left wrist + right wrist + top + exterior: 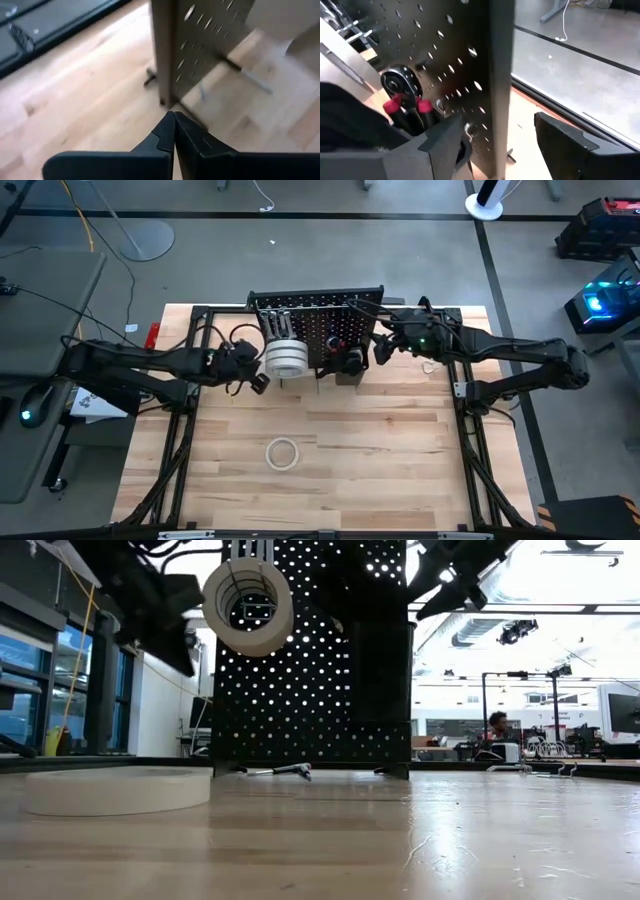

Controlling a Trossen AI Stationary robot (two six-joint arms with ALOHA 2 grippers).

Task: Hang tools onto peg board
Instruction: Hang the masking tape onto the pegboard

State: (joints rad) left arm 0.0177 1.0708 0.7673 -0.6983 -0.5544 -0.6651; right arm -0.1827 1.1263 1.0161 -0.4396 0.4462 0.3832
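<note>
High view: pale wood table [380,470] w/ black frame rails, grey floor around it, cables and a lit blue device off to the right. Low view looks across the tabletop into a bright room w/ monitors and a seated person [494,726] far back. Peg board [318,320] stands upright at the table's far edge, centre; white tape rolls [285,356] hang on a hook on its front-left, a red-handled tool [406,107] sits in the small bin. One loose tape roll [283,452] lies flat near table centre, well apart from both arms. Left gripper [255,376] hovers just beside the hung rolls, at the board's left edge; jaws pressed together, nothing in them. Right gripper [497,145] is at the board's right edge, jaws spread wide, the edge between the fingers, not gripped.
</note>
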